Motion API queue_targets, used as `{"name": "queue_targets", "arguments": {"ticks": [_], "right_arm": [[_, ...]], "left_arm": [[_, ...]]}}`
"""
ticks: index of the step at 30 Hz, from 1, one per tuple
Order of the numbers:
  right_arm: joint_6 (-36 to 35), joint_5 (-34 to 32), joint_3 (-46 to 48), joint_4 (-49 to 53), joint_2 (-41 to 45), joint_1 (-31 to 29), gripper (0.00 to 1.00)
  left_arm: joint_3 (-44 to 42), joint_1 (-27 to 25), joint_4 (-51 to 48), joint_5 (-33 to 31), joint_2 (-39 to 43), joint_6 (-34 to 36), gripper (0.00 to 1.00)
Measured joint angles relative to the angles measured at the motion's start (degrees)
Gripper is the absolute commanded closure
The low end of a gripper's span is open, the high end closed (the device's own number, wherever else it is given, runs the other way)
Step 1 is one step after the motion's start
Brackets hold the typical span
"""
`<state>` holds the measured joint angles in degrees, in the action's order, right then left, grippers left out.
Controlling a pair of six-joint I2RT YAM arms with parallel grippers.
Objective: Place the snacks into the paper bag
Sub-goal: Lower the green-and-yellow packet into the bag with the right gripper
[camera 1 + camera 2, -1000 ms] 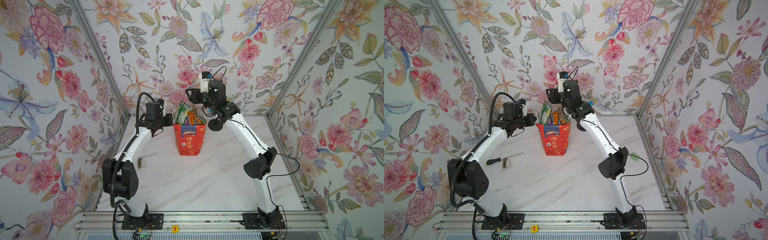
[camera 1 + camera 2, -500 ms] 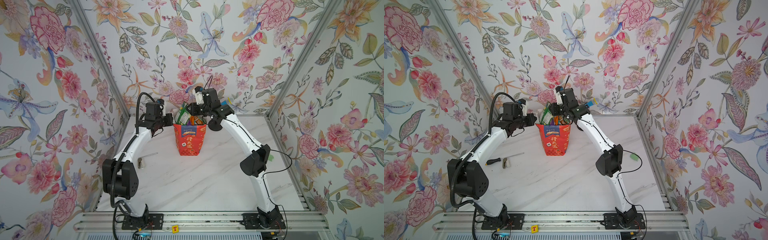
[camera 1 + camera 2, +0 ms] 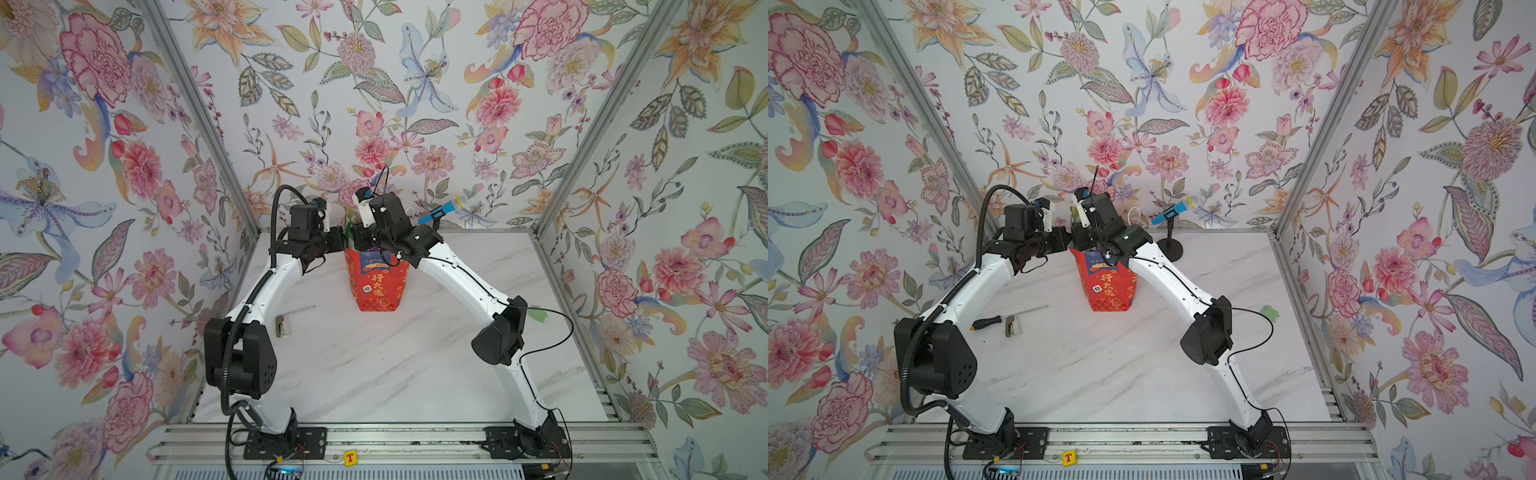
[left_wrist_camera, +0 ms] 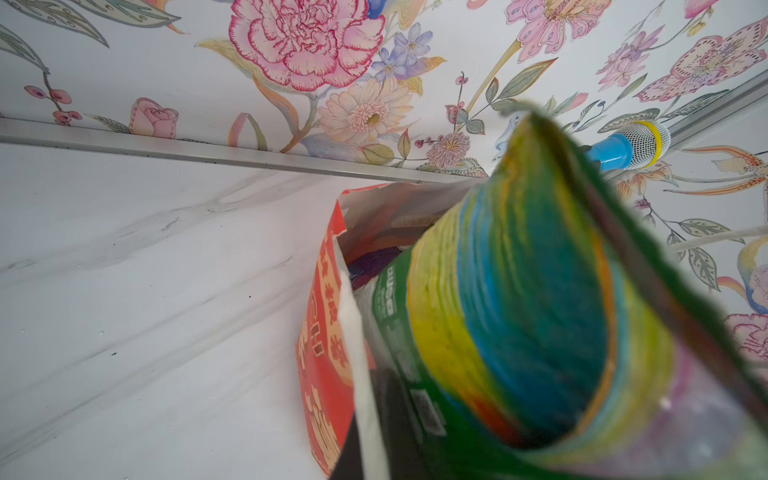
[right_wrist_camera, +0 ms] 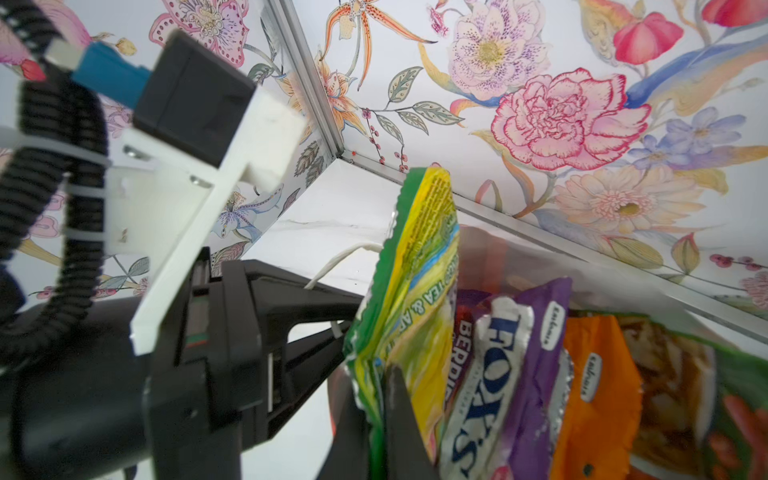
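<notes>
Step in hand: seating the last snack, by the look of it. Tall red-orange paper bag (image 3: 380, 286) with gold characters stands upright in the middle of the desk (image 3: 395, 365); both top views show no packet loose on it. Glossy green-yellow snack packet (image 5: 419, 266) pokes well above the rim, beside the purple FOXS candy bag (image 5: 511, 374), orange packet (image 5: 594, 395) and orange-green nut packet (image 5: 673, 386), all standing in the bag. Right claw (image 5: 374, 386) is pressed together, apparently pinching the green-yellow packet's upper edge. Left claw (image 5: 351, 320) is also pressed together at the bag's mouth, right against that packet's side; whether it holds rim or packet, cannot tell. Next move likely: right arm pushes the packet straight down between its neighbours, then lets go, while the left arm steadies the bag against tipping. Risk: crumpled packet jams on the rim.
</notes>
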<state>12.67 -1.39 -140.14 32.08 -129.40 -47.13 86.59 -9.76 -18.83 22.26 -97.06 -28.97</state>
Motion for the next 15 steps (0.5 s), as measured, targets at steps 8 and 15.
{"name": "queue_targets", "arguments": {"ticks": [8, 15], "right_arm": [[-0.7, -5.6, 4.8, -2.5, 2.0, -0.7, 1.00], [-0.4, -7.1, 7.1, -3.2, 2.0, -0.1, 1.00]], "left_arm": [[0.0, 0.0, 0.1, 0.0, 0.0, -0.4, 1.00], [-0.1, 0.0, 0.1, 0.0, 0.0, -0.4, 1.00]]}}
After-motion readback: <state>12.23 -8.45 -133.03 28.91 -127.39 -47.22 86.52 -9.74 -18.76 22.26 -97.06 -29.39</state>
